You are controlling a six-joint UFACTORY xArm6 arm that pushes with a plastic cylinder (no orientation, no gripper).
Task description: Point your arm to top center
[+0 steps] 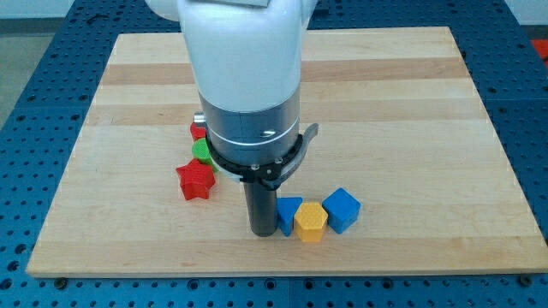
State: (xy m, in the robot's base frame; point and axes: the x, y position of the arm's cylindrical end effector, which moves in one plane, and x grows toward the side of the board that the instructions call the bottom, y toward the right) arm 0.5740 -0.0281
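My tip [261,232] rests on the wooden board [411,103] near the view's bottom centre, just left of a small blue block [288,212]. A yellow hexagonal block [310,222] sits right of the tip, touching the small blue block. A blue cube [342,210] lies next to the yellow one on its right. A red star block [195,180] lies up and left of the tip. A green block [201,152] and another red block [198,130] lie above the star, both partly hidden by the arm.
The arm's white and grey body [248,77] covers the board's middle and top centre. A blue perforated table [51,51] surrounds the board on all sides.
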